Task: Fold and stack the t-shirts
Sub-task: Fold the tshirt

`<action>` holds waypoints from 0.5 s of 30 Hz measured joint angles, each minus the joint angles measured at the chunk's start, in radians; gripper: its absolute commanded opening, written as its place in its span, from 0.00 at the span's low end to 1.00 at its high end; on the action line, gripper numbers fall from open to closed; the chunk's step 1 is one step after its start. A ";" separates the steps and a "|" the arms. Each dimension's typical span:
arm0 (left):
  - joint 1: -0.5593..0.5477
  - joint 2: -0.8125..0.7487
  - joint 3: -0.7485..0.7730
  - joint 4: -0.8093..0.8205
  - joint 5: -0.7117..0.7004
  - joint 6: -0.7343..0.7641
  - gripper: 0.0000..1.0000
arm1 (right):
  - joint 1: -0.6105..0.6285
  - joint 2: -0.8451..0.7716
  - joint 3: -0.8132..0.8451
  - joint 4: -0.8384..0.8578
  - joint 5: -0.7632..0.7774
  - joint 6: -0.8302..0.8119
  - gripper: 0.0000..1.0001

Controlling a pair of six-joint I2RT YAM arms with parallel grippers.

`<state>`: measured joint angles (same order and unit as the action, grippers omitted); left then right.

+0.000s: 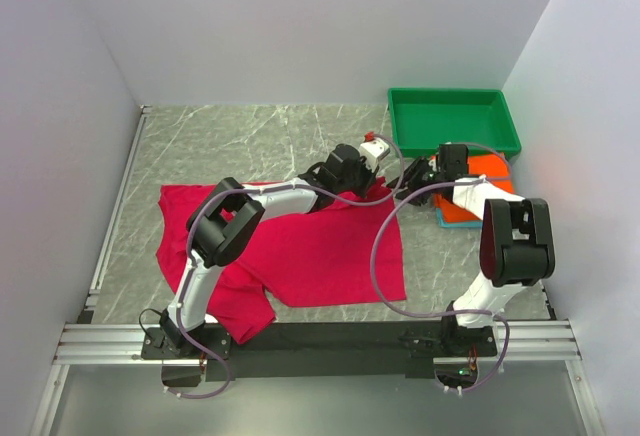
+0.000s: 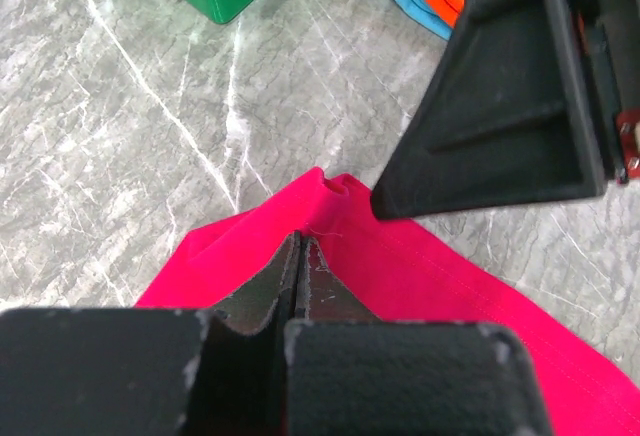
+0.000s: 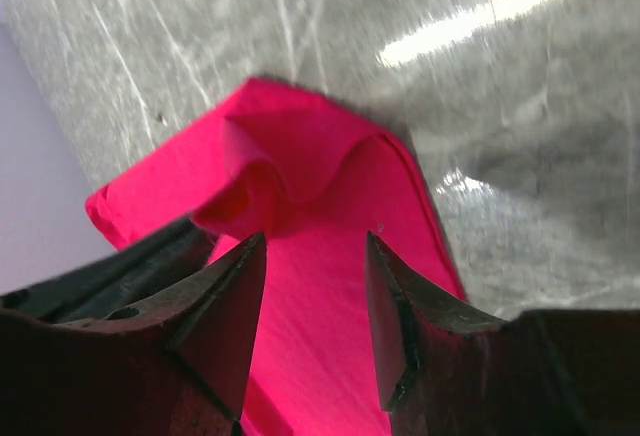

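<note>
A crimson-pink t-shirt [image 1: 300,251] lies spread out on the marble table. My left gripper [image 1: 388,178] is at its far right corner, with its jaws shut on the cloth [image 2: 450,296] at the edge. That pinch raises a small fold [image 3: 270,181]. My right gripper [image 3: 315,241] hovers over the same corner from the right, open, both fingertips still just short of the pink cloth. It fills the upper right of the left wrist view [image 2: 500,106]. A folded orange t-shirt [image 1: 490,171] lies on a folded teal one [image 1: 455,221] at the right.
A green plastic tray [image 1: 450,93] stands at the back right, just behind the folded stack. White walls close in the table on the left, back and right. The shirt's lower sleeve [image 1: 245,316] hangs near the front rail.
</note>
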<state>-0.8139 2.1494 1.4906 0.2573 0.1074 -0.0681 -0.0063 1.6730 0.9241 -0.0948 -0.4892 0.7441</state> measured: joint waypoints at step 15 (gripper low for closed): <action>0.000 -0.001 0.000 0.000 0.000 -0.001 0.01 | 0.118 0.078 -0.068 0.128 -0.065 0.121 0.41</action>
<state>-0.8139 2.1483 1.4906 0.2577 0.1074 -0.0689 0.1120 1.7512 0.8562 0.0330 -0.5541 0.8654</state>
